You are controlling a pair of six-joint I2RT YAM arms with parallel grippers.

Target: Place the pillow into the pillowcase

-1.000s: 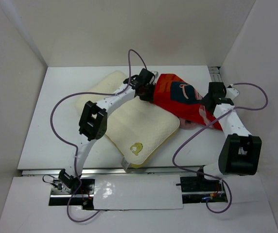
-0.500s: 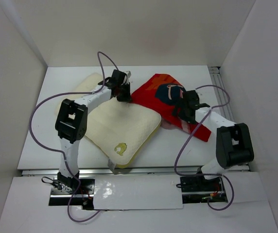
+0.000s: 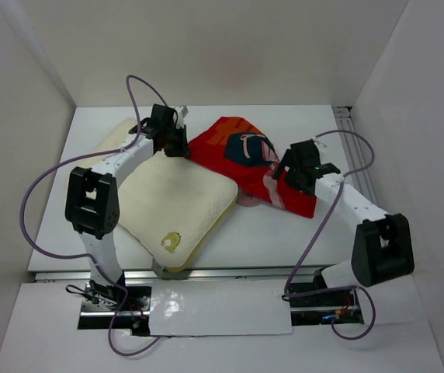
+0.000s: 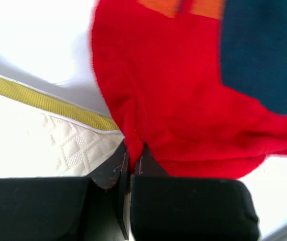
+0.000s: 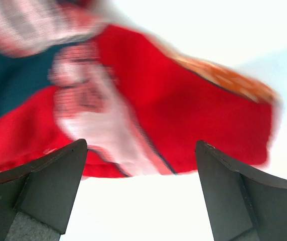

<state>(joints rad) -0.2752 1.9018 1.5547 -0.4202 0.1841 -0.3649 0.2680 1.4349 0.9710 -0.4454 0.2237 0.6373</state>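
Lying outside the pillowcase: the pillow

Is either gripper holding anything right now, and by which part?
The left gripper is shut on the pillowcase, pinching a fold at its red edge beside the pillow. The right gripper is open, holding nothing.

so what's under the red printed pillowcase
The red fabric pillowcase lies on the white table; its near-left side seems to overlap the fuzzy cream rectangular pillow. Whatever is beneath its middle is covered.
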